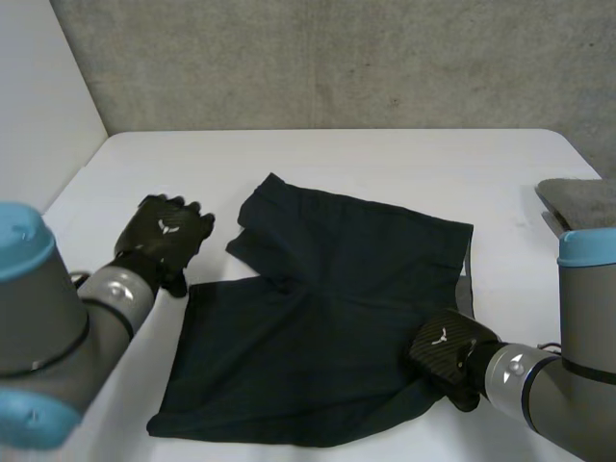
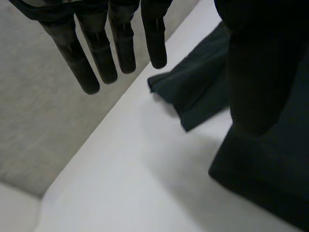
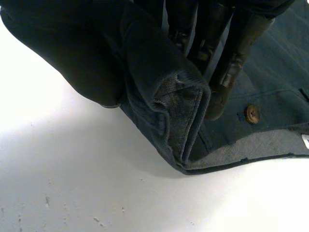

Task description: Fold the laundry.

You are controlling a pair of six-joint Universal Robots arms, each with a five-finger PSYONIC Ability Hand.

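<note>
Dark navy shorts (image 1: 327, 318) lie spread on the white table (image 1: 385, 168), the two legs side by side. My left hand (image 1: 164, 236) hovers just off the shorts' left edge; its fingers (image 2: 96, 43) hang straight and apart, holding nothing, with a leg hem (image 2: 193, 92) beyond its fingertips. My right hand (image 1: 448, 351) sits at the shorts' right side near the waistband. There its thumb and fingers (image 3: 231, 53) pinch a bunched fold of the cloth (image 3: 169, 101), close to a brass button (image 3: 251, 114).
A grey pad (image 1: 577, 200) lies at the table's right edge. A concrete wall stands behind the table. Bare white tabletop surrounds the shorts to the left, behind and in front.
</note>
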